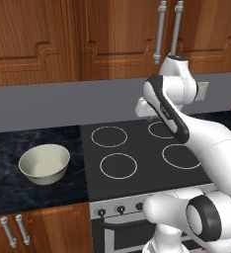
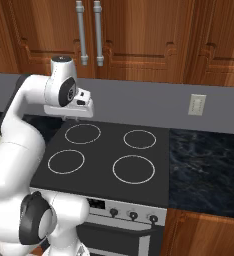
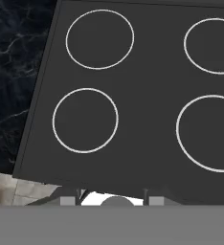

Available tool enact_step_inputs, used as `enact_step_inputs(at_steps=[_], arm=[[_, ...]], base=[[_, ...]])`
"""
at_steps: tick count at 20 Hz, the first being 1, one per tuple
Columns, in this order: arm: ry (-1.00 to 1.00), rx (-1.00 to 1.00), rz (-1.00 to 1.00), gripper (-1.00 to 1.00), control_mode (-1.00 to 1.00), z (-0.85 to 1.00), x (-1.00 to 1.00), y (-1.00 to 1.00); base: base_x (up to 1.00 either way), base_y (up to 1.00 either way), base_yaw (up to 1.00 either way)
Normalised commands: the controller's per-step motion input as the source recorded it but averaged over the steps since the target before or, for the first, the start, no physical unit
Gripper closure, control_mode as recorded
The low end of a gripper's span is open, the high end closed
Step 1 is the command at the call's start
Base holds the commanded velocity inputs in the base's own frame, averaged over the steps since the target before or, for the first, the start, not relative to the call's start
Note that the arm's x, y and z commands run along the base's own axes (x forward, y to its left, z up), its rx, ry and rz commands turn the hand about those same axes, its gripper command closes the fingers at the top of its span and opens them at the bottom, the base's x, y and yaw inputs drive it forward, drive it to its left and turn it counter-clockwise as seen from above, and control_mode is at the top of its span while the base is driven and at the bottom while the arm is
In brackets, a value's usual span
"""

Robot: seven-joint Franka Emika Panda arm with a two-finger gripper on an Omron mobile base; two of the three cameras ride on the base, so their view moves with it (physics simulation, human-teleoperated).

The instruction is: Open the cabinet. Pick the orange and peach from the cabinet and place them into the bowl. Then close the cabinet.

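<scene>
The cabinet (image 1: 122,34) (image 2: 134,30) hangs over the stove with both doors shut; its two long silver bar handles (image 1: 160,32) (image 2: 81,32) stand side by side. Behind those doors, the orange and the peach are hidden. The cream-white bowl (image 1: 44,164) stands empty on the dark counter left of the stove. My gripper (image 1: 149,117) (image 2: 69,118) (image 3: 111,201) hangs below the handles, over the front half of the stove, and points down. Its fingertips (image 3: 68,201) stand apart with nothing between them.
A black stove top (image 1: 137,163) (image 2: 109,155) (image 3: 133,95) with four burner rings lies under the hand. Dark marble counter (image 1: 9,143) (image 2: 204,165) (image 3: 13,72) flanks it on both sides. A wall outlet (image 2: 197,105) sits on the grey backsplash. Oven knobs (image 2: 133,215) line the stove front.
</scene>
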Motion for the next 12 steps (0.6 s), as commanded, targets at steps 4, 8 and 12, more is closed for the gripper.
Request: enact_step_inputs(at_steps=[4, 8, 12], arm=[[-0.07, 0.0, 0.0, -1.0, -1.0, 0.0, -0.1, 0.0], [-0.23, 0.0, 0.0, -1.0, -1.0, 0.0, -0.39, 0.0], [-0.38, 0.0, 0.0, -1.0, -1.0, 0.06, -0.54, -0.01]], base=[[0.0, 0.0, 0.0], [0.0, 0.0, 0.0], [0.0, 0.0, 0.0]])
